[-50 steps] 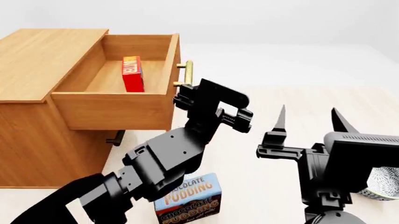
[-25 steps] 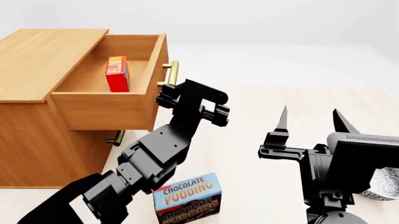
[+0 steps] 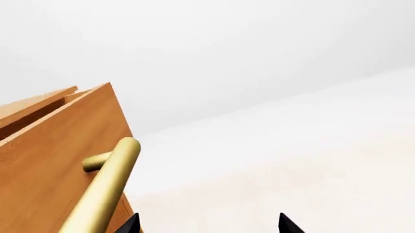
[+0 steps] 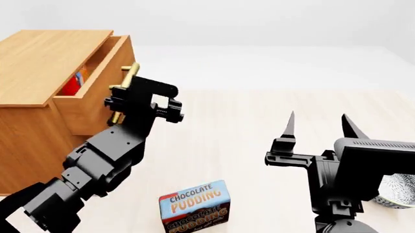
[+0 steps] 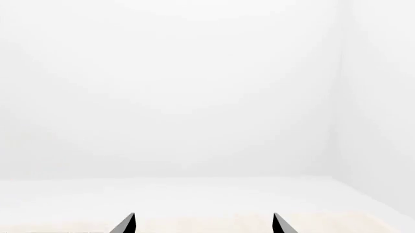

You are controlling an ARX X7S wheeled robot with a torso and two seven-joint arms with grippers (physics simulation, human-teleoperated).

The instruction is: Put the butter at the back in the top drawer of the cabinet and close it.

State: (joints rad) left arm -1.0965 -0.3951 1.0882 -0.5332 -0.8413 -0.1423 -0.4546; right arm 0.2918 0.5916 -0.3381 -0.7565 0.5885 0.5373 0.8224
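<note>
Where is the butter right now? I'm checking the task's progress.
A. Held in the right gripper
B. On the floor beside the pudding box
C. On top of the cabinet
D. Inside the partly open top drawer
D: in the head view the butter shows through the gap of the top drawer, which is not yet fully shut.

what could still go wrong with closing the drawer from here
1. The left gripper presses by the brass handle, not gripping it; it may slide off and leave the top drawer ajar.
2. The butter stands upright inside; a hard shove might tip it.
</note>
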